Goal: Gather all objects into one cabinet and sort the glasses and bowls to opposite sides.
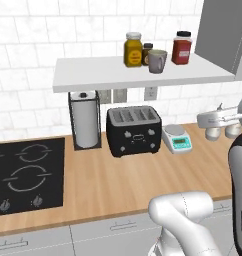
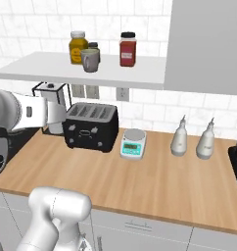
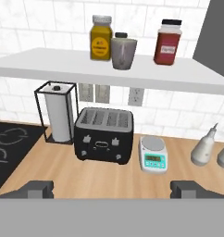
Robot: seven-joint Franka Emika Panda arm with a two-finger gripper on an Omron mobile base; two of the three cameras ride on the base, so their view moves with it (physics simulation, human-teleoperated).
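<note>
While the small grey cup (image 1: 157,61) stands upright on the open white shelf (image 1: 93,74), near the shelf's front edge and toward its right half, its handle is turned to the front in the left base view. A yellow jar (image 1: 133,49) and a smaller dark jar (image 1: 146,54) stand just behind the cup, close to its left side; whether they touch it cannot be told. A red jar (image 1: 181,48) stands apart from the cup, further toward the shelf's right end, where a light-grey cabinet door (image 2: 208,44) hangs beside the shelf.

Below the shelf, along the back edge of the wooden counter (image 1: 123,185), stand a paper towel roll in a black wire holder (image 1: 85,120), a black four-slot toaster (image 1: 133,130) and a small kitchen scale (image 1: 176,138), in that order from left to right. Two pale bottles (image 2: 179,137) stand further along the back edge to the right of the scale. A black cooktop (image 1: 23,175) is set into the counter's left end.

The gripper (image 3: 112,190) hangs above the counter's front part with its fingers (image 3: 37,189) spread wide apart and nothing between them.
</note>
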